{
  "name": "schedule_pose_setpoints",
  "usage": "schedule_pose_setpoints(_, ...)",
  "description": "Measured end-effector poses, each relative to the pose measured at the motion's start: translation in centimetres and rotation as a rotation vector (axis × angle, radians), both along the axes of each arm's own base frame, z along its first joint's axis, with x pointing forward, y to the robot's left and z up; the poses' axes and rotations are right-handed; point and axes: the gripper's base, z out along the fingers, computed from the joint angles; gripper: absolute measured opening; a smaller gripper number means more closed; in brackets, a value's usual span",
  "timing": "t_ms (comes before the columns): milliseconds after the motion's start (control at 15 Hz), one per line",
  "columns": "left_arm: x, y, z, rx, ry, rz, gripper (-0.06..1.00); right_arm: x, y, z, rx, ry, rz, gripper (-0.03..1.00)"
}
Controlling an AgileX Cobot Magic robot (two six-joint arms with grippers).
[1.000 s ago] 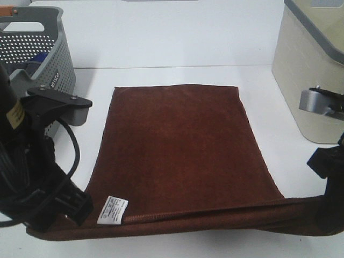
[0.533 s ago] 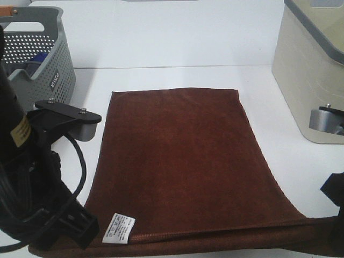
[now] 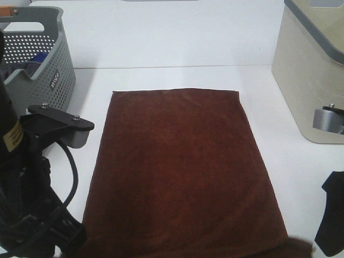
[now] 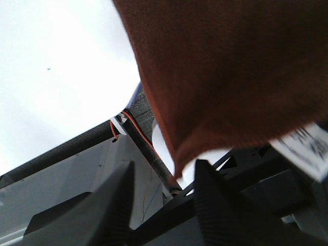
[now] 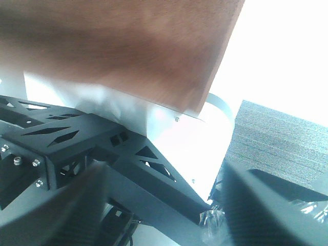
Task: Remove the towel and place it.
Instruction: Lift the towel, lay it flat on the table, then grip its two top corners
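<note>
Fingers (image 4: pixel 115 205) wide and empty on left gripper (image 4: pixel 164 166) and right gripper (image 5: pixel 164 174); dark reddish-brown rectangular cloth towel (image 3: pixel 177 161) overhangs white table's (image 3: pixel 285 161) near edge, whose weight could drag it off.

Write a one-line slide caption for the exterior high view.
Reddish-brown towel spread on white table between grey basket and beige bin; left arm and right arm at its near corners.
</note>
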Motion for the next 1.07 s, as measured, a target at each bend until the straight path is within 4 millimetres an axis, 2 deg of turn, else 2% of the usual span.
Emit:
schedule_pose_setpoints(67,0.0,0.0,0.0,0.001,0.001,0.0,0.59,0.0,0.0,0.0,0.0,0.0,0.0,0.68)
schedule_pose_setpoints(133,0.0,0.0,0.0,0.001,0.0,-0.001,0.65,0.0,0.0,0.0,-0.001,0.0,0.0,0.7)
schedule_pose_setpoints(200,0.0,0.0,0.0,0.001,0.0,-0.001,0.67,0.0,0.0,0.0,-0.001,0.0,0.0,0.71)
schedule_pose_setpoints(400,0.1,0.1,0.0,0.008,-0.006,-0.005,0.68,0.2,0.0,0.1,0.0,-0.013,-0.003,0.72)
schedule_pose_setpoints(600,0.8,0.2,0.5,0.041,-0.072,-0.013,0.68,1.4,0.2,1.3,0.009,-0.095,-0.018,0.72)
schedule_pose_setpoints(800,2.8,0.0,2.8,0.058,-0.235,-0.012,0.68,3.4,0.5,3.1,0.025,-0.237,-0.05,0.71)
schedule_pose_setpoints(1067,6.6,0.7,4.8,-0.069,-0.411,0.095,0.68,6.3,0.9,6.4,0.052,-0.431,-0.081,0.68)
